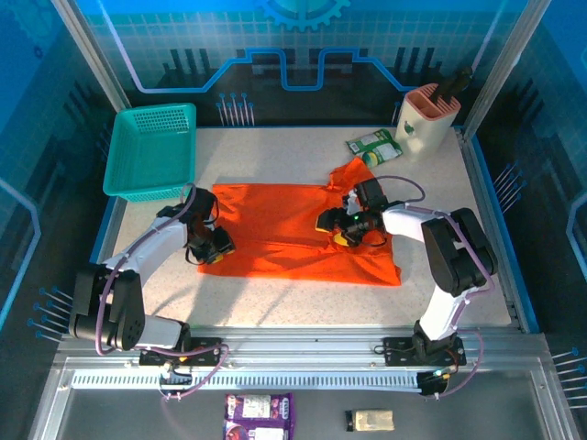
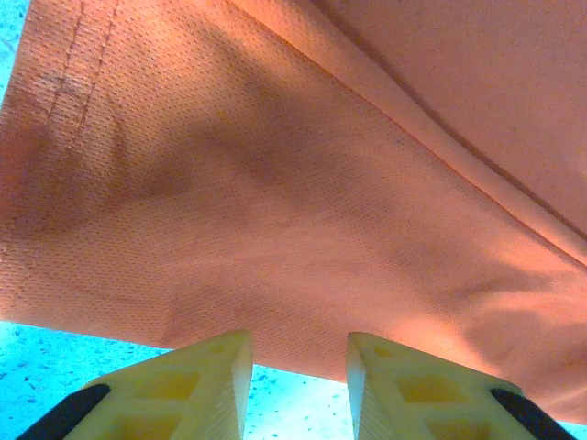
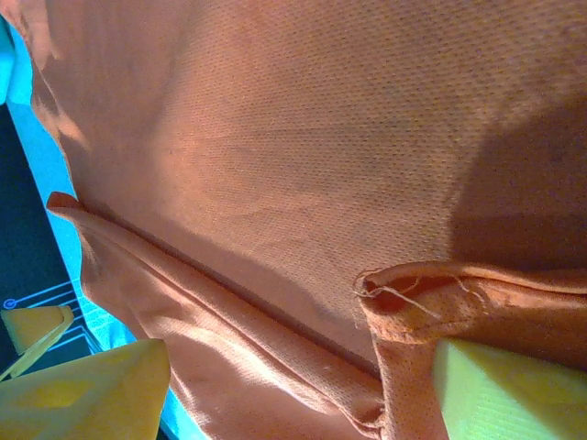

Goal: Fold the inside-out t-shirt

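I see the inside-out t-shirt (image 1: 284,229) spread flat across the middle of the counter (image 1: 303,298), its long side running left to right. One corner is pulled up toward the far right.

My left end effector (image 1: 217,246) sits at the shirt's near-left corner. In the left wrist view the left end effector (image 2: 298,353) has its yellow fingers (image 2: 215,376) set narrow, with a small gap between them and nothing in it. They point at the hem of the shirt (image 2: 275,183), and a strip of bare counter (image 2: 55,357) shows between the fingers, just behind the tips.

My right end effector (image 1: 332,223) is down on the right-centre of the cloth. Its wrist view shows the right end effector (image 3: 298,367) with its jaws spread wide across the shirt (image 3: 321,137). A rumpled fold (image 3: 422,298) with loose threads lies beside the right-hand finger (image 3: 504,390). I cannot tell whether that fold actually touches the pad.

The teal basket (image 1: 151,151) stands at the far left corner of the counter, apart from the shirt.
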`<state>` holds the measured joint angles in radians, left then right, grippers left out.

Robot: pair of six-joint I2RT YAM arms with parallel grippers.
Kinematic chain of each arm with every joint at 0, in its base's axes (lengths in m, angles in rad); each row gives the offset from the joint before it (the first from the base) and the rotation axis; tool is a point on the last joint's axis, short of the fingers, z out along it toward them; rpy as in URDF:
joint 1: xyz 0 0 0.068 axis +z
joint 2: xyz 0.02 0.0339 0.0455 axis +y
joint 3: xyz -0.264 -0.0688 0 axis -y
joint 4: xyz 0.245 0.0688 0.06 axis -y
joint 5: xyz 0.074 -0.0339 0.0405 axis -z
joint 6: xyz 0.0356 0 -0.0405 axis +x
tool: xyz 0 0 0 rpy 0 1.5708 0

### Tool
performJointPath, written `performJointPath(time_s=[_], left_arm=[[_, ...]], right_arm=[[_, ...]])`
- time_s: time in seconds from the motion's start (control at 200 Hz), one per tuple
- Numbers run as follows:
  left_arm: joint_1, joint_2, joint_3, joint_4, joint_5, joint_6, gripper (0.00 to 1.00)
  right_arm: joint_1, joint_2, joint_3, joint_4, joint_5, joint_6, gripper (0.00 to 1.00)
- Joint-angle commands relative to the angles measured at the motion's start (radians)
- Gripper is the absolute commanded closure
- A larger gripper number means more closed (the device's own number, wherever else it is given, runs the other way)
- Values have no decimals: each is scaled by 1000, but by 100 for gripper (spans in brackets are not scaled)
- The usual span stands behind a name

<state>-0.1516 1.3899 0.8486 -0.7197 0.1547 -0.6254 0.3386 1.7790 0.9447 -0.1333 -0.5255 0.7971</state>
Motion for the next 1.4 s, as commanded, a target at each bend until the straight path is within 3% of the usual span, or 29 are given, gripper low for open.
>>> performJointPath(time_s=[0.0,0.285,0.56,0.74,0.986,1.201,1.396], left_arm=[[4,25,19,-5,-7,28,66],[7,198,150,26,-45,68,73],[60,403,206,27,-70,84,80],[98,359,87,71,-30,59,80],[94,192,-101,114,39,-24,78],[90,42,-67,71,62,-32,76],[105,93,202,-52,-20,99,72]], right_arm=[[-21,-37,-7,10,-14,5,24],[-153,-329,-94,-291,74,-113,23],[-264,-383,-241,-369,126,-155,23],[-294,-409,-349,-380,213,-86,23],[-298,-596,-458,-524,289,-23,23],[-304,-727,-327,-660,289,-88,25],[-296,-572,-45,-629,235,-369,34]])
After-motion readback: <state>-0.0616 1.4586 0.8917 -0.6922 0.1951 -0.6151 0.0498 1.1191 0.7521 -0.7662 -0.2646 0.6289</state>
